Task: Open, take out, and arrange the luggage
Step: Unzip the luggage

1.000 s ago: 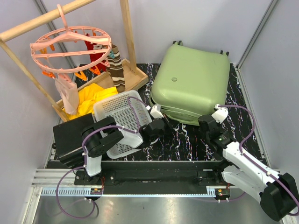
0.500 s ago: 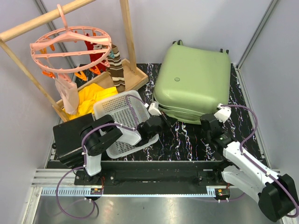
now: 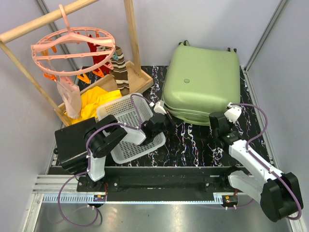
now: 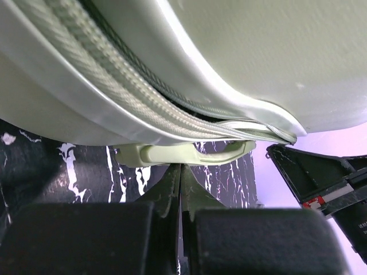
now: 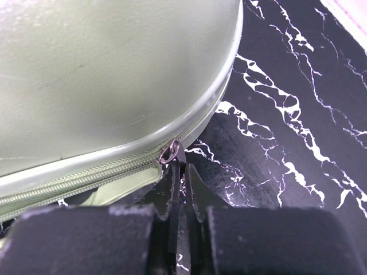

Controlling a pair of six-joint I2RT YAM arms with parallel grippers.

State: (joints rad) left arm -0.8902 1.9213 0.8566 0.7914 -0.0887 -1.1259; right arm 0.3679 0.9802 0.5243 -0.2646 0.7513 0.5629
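Luggage [image 3: 200, 79] lies flat in the desk's [image 3: 193, 145] far right corner, lid down and nothing out. At its near right corner the right gripper [image 5: 182, 172] is pinched narrow on the zip pull [image 5: 170, 153]. The left gripper [image 4: 180, 175], closed and empty, sits just beside the side handle [image 4: 183, 152] on the near left. Basket [image 3: 128, 125] stands nearby. Unzipping looks well under way; lifting the lid, unpacking and arranging all remain.

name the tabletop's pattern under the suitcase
The tabletop is black with white marble veining; clearest in the right wrist view.
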